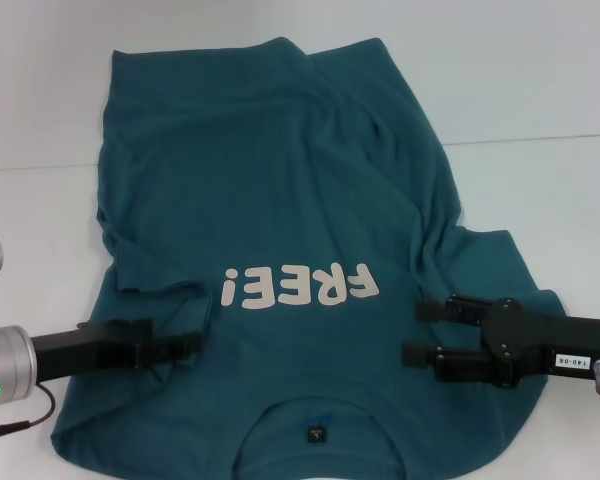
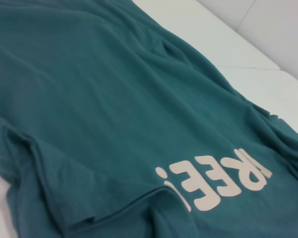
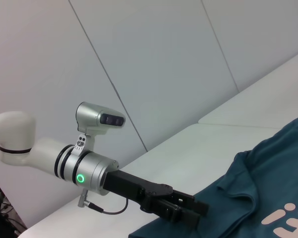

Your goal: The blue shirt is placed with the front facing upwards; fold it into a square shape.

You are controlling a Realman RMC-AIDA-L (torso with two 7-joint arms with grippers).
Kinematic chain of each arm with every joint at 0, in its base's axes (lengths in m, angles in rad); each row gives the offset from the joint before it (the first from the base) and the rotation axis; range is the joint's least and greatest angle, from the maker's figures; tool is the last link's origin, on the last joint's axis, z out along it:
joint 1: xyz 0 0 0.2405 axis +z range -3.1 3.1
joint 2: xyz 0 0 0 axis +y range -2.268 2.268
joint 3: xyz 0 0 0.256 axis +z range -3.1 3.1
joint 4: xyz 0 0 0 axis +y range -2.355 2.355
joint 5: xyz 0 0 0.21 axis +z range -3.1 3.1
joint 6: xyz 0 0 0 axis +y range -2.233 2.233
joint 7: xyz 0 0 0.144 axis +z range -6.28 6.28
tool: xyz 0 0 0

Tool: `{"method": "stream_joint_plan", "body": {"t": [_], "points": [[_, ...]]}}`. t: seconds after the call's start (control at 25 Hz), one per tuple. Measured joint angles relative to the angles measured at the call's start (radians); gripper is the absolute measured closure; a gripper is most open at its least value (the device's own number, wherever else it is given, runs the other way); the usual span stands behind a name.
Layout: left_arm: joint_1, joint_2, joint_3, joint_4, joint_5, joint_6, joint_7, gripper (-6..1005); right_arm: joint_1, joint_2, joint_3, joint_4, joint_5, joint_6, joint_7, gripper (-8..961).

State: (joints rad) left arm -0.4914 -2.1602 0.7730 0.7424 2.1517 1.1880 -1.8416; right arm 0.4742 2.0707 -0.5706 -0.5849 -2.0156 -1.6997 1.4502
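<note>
- Left gripper (image 1: 192,345): black two-finger tool on a silver wrist with a green ring light, lower left of the head view, reaching in over the shirt's left shoulder area. Fingers are spread apart, one over the other; they pinch no cloth. In the right wrist view the same gripper (image 3: 201,210) sits at the bottom centre, at the shirt's near edge.
- Right gripper (image 1: 417,331): black two-finger tool, lower right of the head view, over the shirt's right shoulder area. Fingers spread, one above the other with a clear gap between them; nothing seen held.
- Blue shirt (image 1: 280,180): large dark teal-blue soft cotton T-shirt with short sleeves, front up, spread over most of the head view, collar at the bottom edge, hem at the top.
- Pale cream "FREE!" lettering (image 1: 298,286): on the chest, just above centre-bottom, reading upside down.
- Small dark neck label (image 1: 316,434): inside the collar, bottom centre.
- Left sleeve (image 1: 155,270): folded in over the body, left of the lettering.
- Creases: running down the right side of the shirt.
- White table (image 1: 540,90): flat surface under the shirt, bare at upper right and left.
</note>
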Motion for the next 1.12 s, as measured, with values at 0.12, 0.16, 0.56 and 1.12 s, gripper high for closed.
{"method": "stream_joint_plan", "body": {"t": [0.12,0.16,0.56,1.12], "points": [[0.003,-0.001,0.000,-0.002,0.000,-0.010,0.001,79,0.000,0.000,0.000,-0.002,0.000,0.000,0.000,66],[0.003,-0.001,0.001,-0.005,0.000,-0.012,0.002,79,0.000,0.000,0.000,-0.003,0.000,0.000,0.000,66],[0.004,-0.003,0.006,-0.011,0.024,-0.013,0.002,79,0.001,0.000,0.000,-0.005,0.000,0.000,0.001,66],[-0.011,-0.005,0.037,-0.019,0.017,0.076,0.007,80,0.000,0.000,0.000,-0.005,0.000,-0.003,0.001,66]]}}
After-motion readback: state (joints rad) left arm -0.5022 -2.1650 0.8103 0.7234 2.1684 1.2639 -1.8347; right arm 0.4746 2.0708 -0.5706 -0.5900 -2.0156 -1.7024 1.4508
